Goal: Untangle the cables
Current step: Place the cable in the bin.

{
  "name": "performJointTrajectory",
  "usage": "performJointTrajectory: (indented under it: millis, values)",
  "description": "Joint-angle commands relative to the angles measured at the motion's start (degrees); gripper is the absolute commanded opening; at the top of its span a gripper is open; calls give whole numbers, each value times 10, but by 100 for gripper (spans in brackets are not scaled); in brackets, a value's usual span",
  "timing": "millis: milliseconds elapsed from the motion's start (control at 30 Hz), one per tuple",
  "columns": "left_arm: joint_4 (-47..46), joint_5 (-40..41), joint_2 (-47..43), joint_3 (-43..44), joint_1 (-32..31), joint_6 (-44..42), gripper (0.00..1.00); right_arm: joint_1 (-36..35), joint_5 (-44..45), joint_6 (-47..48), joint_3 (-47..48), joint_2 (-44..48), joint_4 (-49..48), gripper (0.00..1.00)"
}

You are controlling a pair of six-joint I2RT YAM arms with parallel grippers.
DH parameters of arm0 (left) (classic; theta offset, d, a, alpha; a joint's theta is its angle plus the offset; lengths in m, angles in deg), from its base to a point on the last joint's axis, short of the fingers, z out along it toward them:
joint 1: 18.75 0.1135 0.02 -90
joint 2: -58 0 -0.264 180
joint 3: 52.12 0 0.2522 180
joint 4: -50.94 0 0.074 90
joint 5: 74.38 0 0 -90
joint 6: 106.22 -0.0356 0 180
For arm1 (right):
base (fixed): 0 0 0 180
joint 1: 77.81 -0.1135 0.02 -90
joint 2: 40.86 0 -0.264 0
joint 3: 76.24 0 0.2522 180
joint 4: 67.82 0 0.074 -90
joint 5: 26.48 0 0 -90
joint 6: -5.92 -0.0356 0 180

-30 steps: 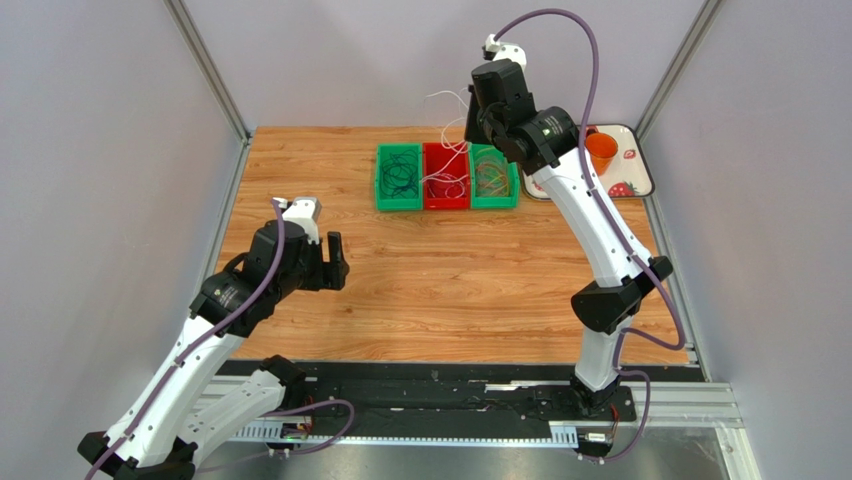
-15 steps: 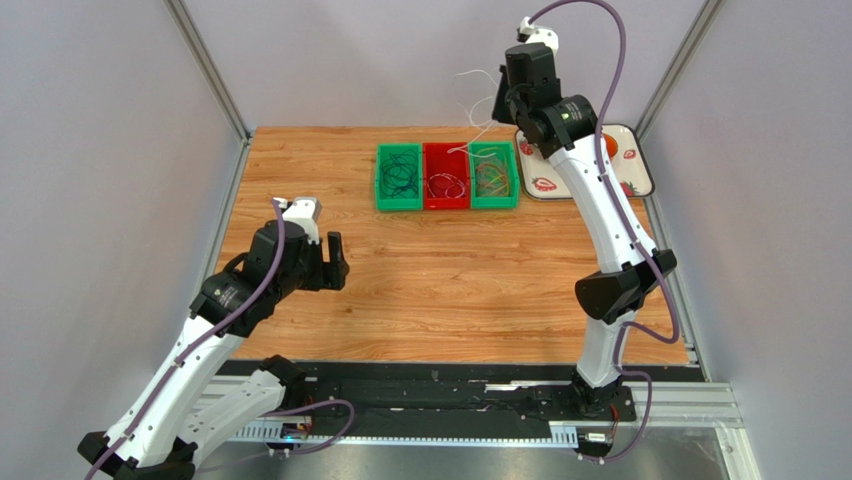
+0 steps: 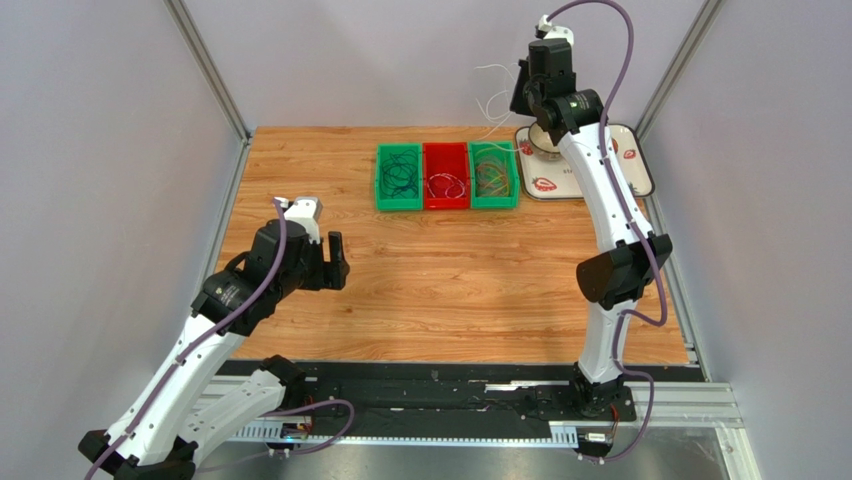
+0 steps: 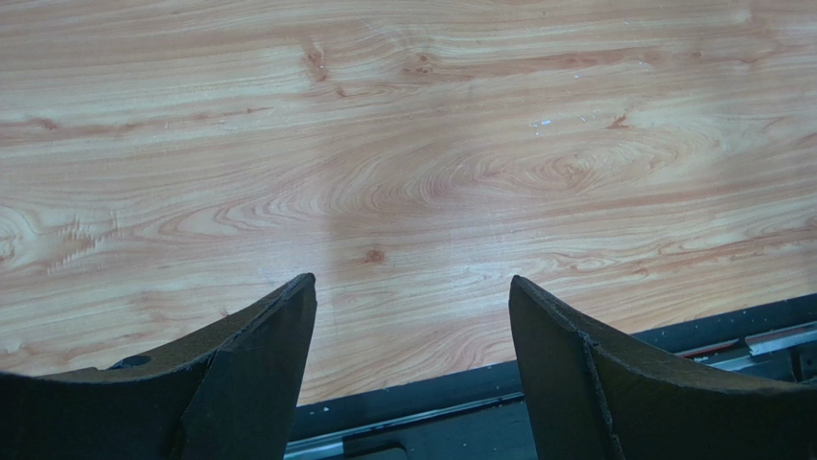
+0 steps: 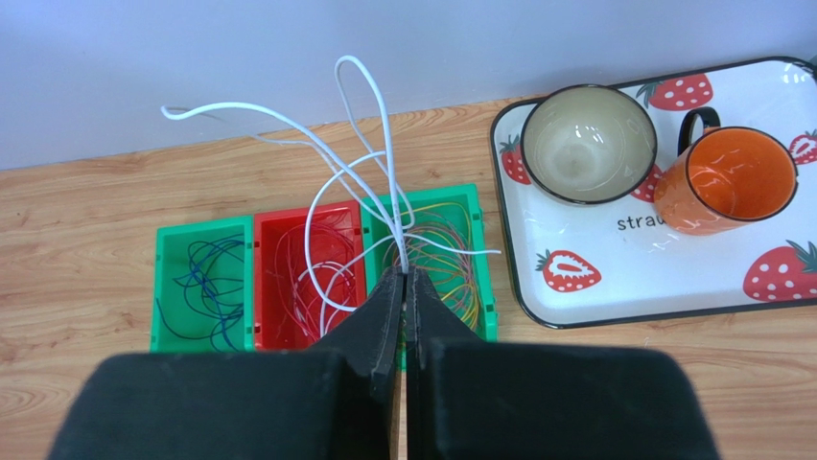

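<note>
Spread and empty, the left gripper [image 4: 412, 287] hangs over bare table [image 4: 403, 125], well apart from the cables. At the far edge, a left green bin [image 5: 158, 287] holds dark blue loops [image 5: 206, 283], a red bin [image 5: 307, 213] red and pale ones [image 5: 297, 273], and a right green bin [image 5: 431, 195] yellow and orange ones [image 5: 451, 268], so sorting looks well along. The right gripper [image 5: 404, 273], pressed together on a bunch of white cables [image 5: 374, 144], holds them high near the tray [image 5: 662, 268]; these seem left to place.
</note>
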Motion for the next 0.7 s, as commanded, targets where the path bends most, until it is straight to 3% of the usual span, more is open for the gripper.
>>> performJointTrajectory:
  millis: [0,267,667]
  values:
    - [-13,8,1,-3,4,-6,82,13,-31,17,-5,-22,-40,0]
    - [-12,11,8,-2,4,-6,82,34,-67,10,-18,-51,-56,0]
    - [-13,9,10,-2,4,-7,82,74,-50,-11,-141,-25,-57,0]
